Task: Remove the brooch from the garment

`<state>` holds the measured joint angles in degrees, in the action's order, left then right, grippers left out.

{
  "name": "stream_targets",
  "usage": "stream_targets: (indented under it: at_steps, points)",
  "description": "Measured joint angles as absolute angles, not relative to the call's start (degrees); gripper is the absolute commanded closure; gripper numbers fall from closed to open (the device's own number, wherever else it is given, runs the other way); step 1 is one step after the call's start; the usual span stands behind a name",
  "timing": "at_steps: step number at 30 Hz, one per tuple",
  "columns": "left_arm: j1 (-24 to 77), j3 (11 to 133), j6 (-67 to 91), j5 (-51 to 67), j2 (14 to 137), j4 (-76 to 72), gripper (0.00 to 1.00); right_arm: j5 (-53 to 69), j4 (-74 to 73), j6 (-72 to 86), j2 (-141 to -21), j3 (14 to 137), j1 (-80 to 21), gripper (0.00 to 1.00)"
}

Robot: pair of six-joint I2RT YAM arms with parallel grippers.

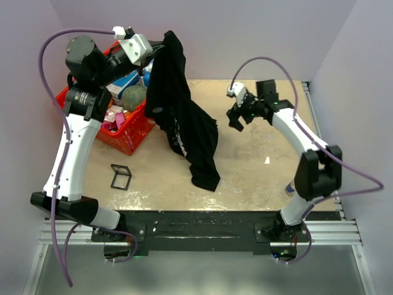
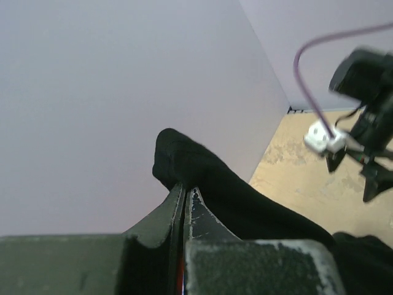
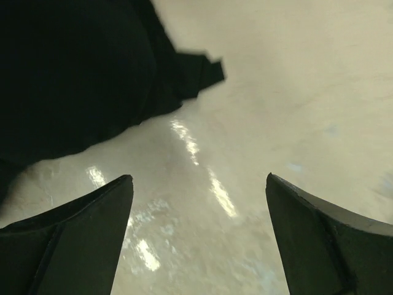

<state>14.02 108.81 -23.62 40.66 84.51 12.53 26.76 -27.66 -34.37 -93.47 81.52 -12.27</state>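
- Our left gripper [image 2: 185, 187] has its dark fingers [image 2: 206, 221] pressed together on a fold of the black short-sleeved T-shirt [image 2: 236, 200].
- Our right gripper [image 3: 199, 178] is spread wide, its fingers [image 3: 80, 246] holding nothing.
- From above, the left gripper [image 1: 162, 44] holds the T-shirt [image 1: 178, 117] up high, so the cloth hangs down and its lower end rests on the tan tabletop [image 1: 258, 166].
- The right gripper [image 1: 236, 120] hovers just right of the hanging cloth, apart from it.
- We cannot make out the small round blue brooch in any view.
- A red plastic basket [image 1: 126, 142] sits left of the shirt.
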Motion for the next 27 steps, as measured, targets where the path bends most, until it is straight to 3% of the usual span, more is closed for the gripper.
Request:
stream_targets:
  at_steps: [6, 12, 16, 17, 19, 20, 21, 27]
  points:
    - [14.0, 106.2, -23.7, 39.0, 82.5, 12.3, 1.0, 31.7, -29.4, -37.3, -110.3, 85.9, -17.2, 0.01]
    - [14.0, 104.4, -24.8, 36.6, 83.9, 14.0, 1.0, 35.9, -26.1, -35.2, -113.8, 87.9, -22.5, 0.04]
    - [14.0, 103.4, -25.3, 35.6, 83.9, 14.5, 1.0, 38.6, -20.8, -31.5, -115.9, 90.8, -25.7, 0.3]
    - [14.0, 103.2, -25.3, 35.4, 83.9, 14.5, 1.0, 38.5, -18.9, -30.3, -116.5, 90.9, -26.6, 0.5]
    - [14.0, 103.2, -25.3, 35.0, 83.9, 14.7, 1.0, 37.8, -15.6, -27.8, -118.0, 91.0, -27.7, 0.7]
    - [14.0, 103.2, -25.3, 34.9, 83.9, 14.7, 1.0, 36.8, -13.8, -26.0, -118.9, 91.0, -28.2, 0.89]
    - [14.0, 103.2, -25.4, 34.7, 83.9, 14.7, 1.0, 35.3, -12.2, -24.4, -119.8, 91.0, -28.7, 0.99]
    - [14.0, 103.2, -25.7, 34.2, 83.9, 14.6, 1.0, 24.6, -9.4, -19.4, -121.2, 92.3, -26.7, 1.0]
